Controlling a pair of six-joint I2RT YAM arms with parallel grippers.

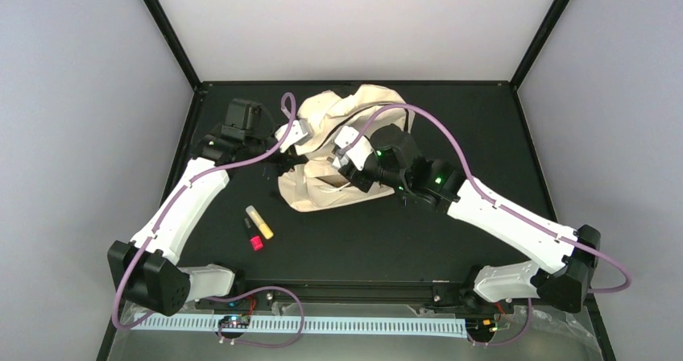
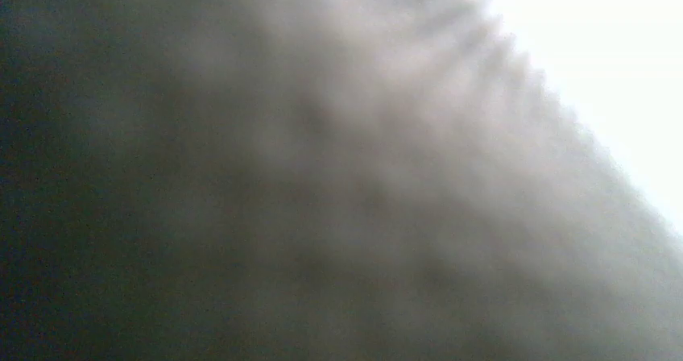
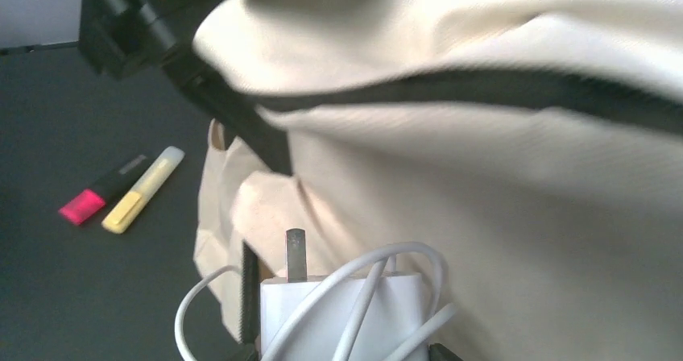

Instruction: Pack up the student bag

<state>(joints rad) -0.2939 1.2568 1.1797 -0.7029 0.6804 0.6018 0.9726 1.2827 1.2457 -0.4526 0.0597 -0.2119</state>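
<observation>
Nearby, two highlighters (image 1: 260, 223) lie on the bench (image 1: 387, 240). The right claw (image 3: 342, 346) grips a white charger (image 3: 354, 309) (cable looped round it) beside the student bag (image 1: 346, 111), mid-bench; the left claw (image 1: 291, 159) is clenched on its zipper edge. Packing step, seemingly: next, ease the charger inside.

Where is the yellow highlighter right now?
In the top view the yellow highlighter lies on the left half of the table, just near-left of the bag, side by side with a pink-tipped marker.

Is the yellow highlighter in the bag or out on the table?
Out: the yellow highlighter lies on the table, apart from the student bag.
</observation>
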